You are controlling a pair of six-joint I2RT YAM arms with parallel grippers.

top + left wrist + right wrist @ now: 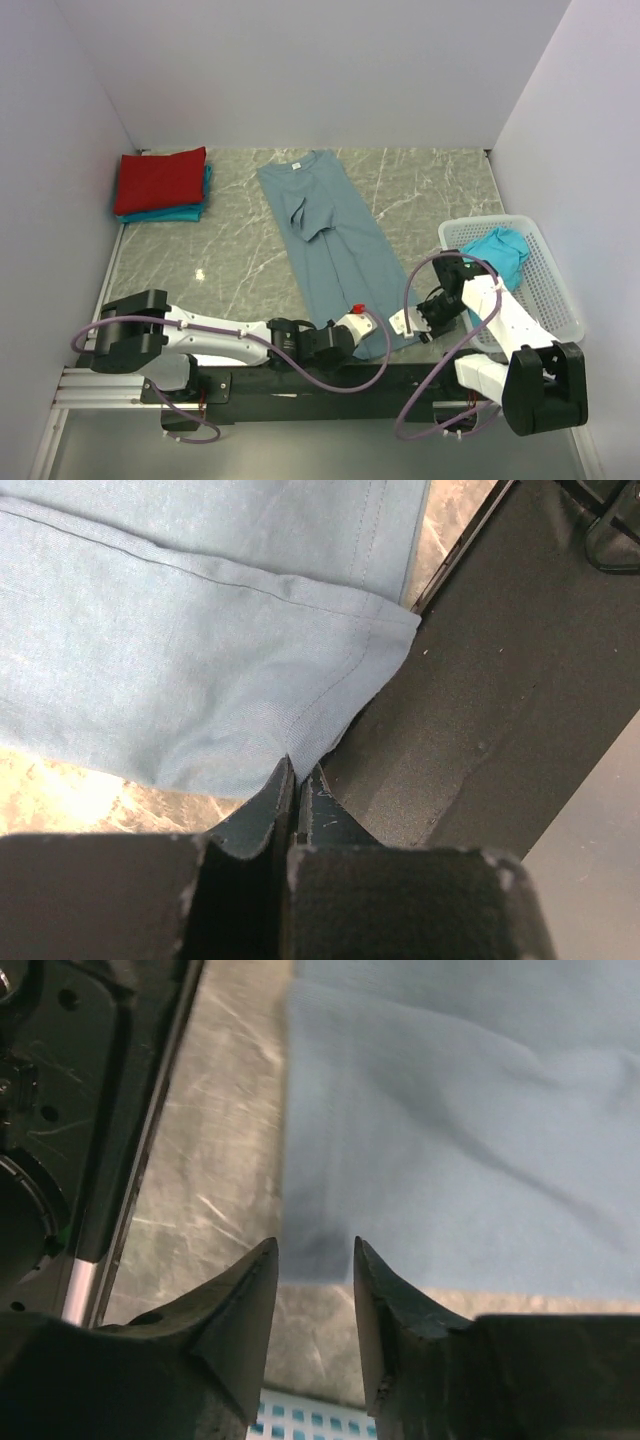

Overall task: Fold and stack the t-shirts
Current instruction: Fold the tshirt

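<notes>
Looking down on a grey marble table [230,255] with the slate-blue t-shirt [330,245] laid out flat as one long narrow strip. Collar up at the far end, hem right down at the near edge by the arm bases. Looks folded in lengthwise, with a bit of bunched-up cloth around the middle.

Over to the left gripper [297,780]: pressed tight together and pinching the near hem of that blue shirt, close to a corner. Got a little tuck of cloth squeezed between the pads, right about where the marble meets the black base plate [480,730].

Then the right gripper [312,1260]: spread partway, hanging low at the right-hand hem corner with the cloth edge lined up just beyond the gap. Nothing clamped in there. Can't tell whether the tips touch the fabric or the table.

Also spotting a folded red t-shirt [160,180] in the far-left corner, sitting on top of folded teal t-shirts [190,213], tucked in near the wall. Off to the right, a white basket [560,300] with a crumpled turquoise t-shirt [500,250] inside, just beside the right arm.
</notes>
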